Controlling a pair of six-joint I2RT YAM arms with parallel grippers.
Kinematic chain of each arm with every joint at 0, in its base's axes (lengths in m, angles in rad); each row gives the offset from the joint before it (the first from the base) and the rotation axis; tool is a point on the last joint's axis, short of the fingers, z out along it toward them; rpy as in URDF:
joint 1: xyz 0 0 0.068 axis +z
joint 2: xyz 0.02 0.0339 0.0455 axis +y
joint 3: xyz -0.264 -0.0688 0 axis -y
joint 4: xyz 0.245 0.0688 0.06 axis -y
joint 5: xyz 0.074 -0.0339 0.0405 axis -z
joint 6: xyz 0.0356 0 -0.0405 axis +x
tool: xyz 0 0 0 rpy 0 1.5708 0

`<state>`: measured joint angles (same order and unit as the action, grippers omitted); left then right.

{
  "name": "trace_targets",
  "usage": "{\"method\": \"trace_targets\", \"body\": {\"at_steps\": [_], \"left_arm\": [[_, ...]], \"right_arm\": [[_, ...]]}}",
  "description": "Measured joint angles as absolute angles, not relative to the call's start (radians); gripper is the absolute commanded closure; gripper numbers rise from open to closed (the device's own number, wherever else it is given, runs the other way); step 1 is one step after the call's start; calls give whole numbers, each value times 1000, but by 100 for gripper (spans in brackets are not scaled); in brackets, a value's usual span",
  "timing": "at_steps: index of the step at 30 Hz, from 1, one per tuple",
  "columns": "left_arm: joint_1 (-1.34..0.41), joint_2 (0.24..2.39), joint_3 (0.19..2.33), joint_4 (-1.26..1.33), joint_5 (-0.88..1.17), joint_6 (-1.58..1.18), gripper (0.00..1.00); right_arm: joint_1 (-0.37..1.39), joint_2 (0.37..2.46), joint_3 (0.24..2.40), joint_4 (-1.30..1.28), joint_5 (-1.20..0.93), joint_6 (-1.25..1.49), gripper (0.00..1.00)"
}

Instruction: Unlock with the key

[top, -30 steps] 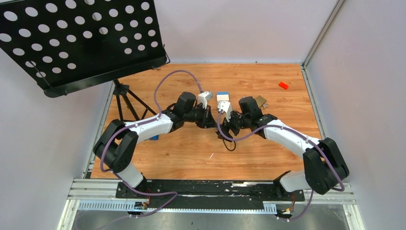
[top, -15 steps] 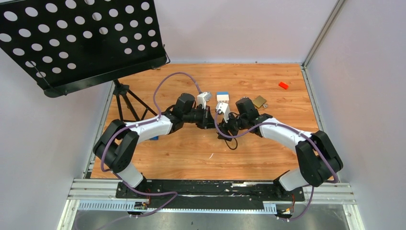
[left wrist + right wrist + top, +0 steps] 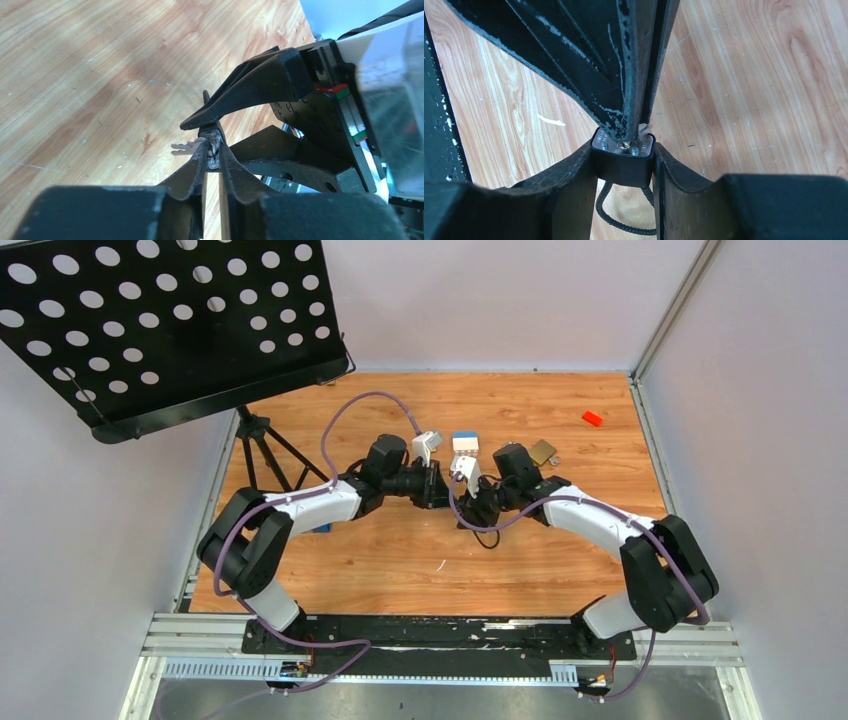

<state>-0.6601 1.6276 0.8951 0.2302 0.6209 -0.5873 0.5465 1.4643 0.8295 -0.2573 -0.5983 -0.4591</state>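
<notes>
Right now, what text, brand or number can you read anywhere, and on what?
Nothing readable.
Stamped marks on the key in the left fingers: too small.
Marks on the black cable end, on its metal face, in the right fingers: blurred.

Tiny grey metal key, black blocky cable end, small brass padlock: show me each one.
tiny grey metal key point(image 3: 184, 146), left wrist view, on its blade.
black blocky cable end point(image 3: 623, 169), right wrist view, on its dark side face.
small brass padlock point(image 3: 543, 451), top external view, on its brass body.
</notes>
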Motion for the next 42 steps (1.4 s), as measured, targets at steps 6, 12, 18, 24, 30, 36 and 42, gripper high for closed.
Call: {"method": "trace_targets", "body": {"at_steps": [6, 12, 18, 24, 30, 36, 42], "left_arm": [[-660, 1630, 899, 222, 640, -584, 61], [-653, 1611, 913, 196, 641, -545, 47], [-632, 1522, 913, 153, 630, -472, 37], [-627, 1446, 913, 157, 658, -381, 35], [-627, 1455, 913, 175, 709, -302, 35], [-617, 1454, 913, 136, 637, -155, 35], [-612, 1451, 895, 131, 559, -27, 35]], "right_arm": [[546, 1411, 830, -279, -587, -523, 100], [546, 1370, 828, -305, -585, -598, 100], [546, 1339, 825, -338, -585, -664, 100], [546, 1336, 825, -364, -597, -702, 100], [564, 1322, 832, -407, -564, -739, 100], [704, 1313, 898, -537, -316, -852, 100], [804, 1308, 949, -682, -64, -970, 100]]}}
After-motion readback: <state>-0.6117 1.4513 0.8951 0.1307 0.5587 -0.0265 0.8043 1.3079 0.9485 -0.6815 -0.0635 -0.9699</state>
